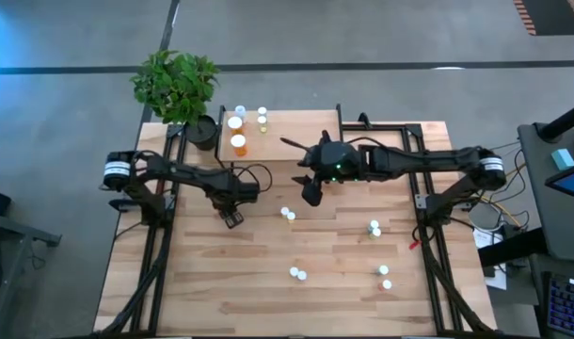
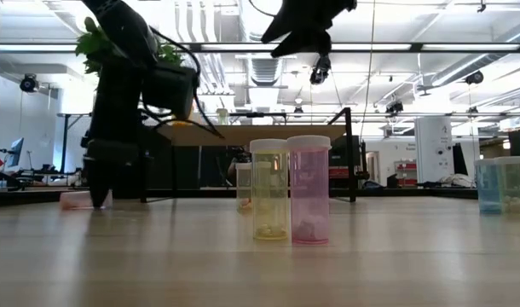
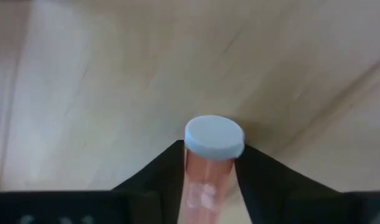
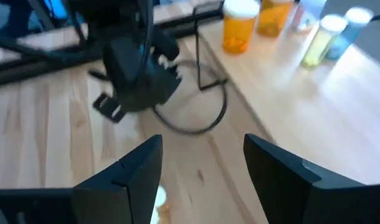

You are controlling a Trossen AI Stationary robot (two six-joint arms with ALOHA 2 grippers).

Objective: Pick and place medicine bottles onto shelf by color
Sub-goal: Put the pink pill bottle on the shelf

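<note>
Left claw (image 3: 210, 180): dark fingers set on either side of a small pink-orange pill bottle with a white cap (image 3: 212, 155) that lies on its side on the desk; contact looks made, though a firm grip cannot be confirmed.
Reason for pose: low, near-vertical approach suits a toppled bottle.
Right claw (image 4: 202, 180): fingers apart, empty, raised above the desk centre, apparently waiting.
Light-wood shelf on thin black legs (image 1: 296, 132): far edge; two larger orange bottles (image 1: 237, 143) stand at its left end, smaller ones beside, apparently grouped by colour.
Remaining bottles (image 1: 296, 274): upright pairs scattered over the light-wood desk (image 1: 221, 301).
</note>
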